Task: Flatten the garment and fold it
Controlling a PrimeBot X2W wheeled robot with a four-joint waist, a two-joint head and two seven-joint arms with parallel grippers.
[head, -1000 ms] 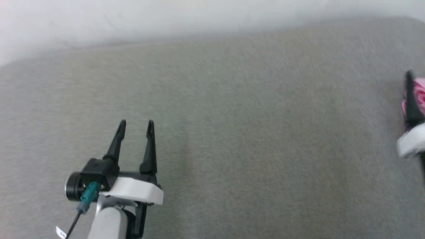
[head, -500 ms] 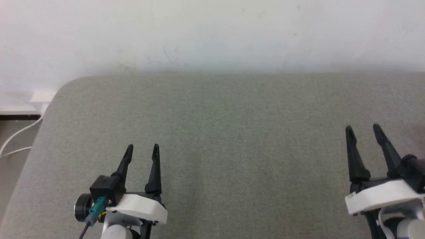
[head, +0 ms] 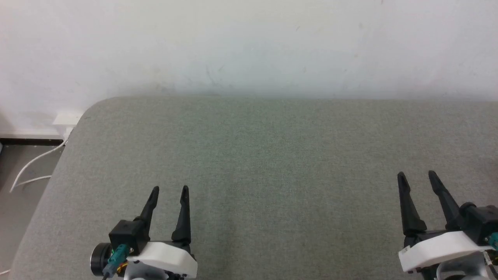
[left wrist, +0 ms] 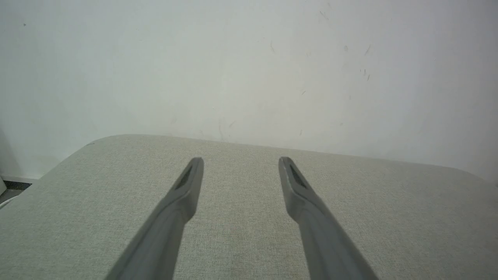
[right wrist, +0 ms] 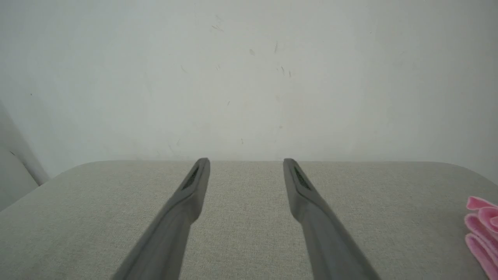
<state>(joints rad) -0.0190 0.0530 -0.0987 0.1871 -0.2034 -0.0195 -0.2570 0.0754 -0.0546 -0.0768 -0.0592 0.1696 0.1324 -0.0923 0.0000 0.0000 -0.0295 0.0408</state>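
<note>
The garment (right wrist: 482, 229) is a pink bunch of folds at the right edge of the right wrist view, lying on the grey fabric surface (head: 272, 163). My left gripper (head: 170, 190) hovers low at the lower left of the head view, open and empty. My right gripper (head: 417, 177) stands at the lower right, also open with nothing between its fingers. In the left wrist view my left gripper (left wrist: 241, 163) points toward the far wall over bare cloth. In the right wrist view my right gripper (right wrist: 246, 163) sits left of the garment, well apart from it.
A white wall (head: 249, 46) rises directly behind the surface. The surface's rounded left corner (head: 91, 107) drops to a floor with white cables (head: 31, 167) and a wall outlet (head: 66, 118).
The head camera has swung left and tilted, so more of the wall, the left corner and more of my right gripper came into view. The pink cloth seen by the right gripper one second ago has left the head view.
</note>
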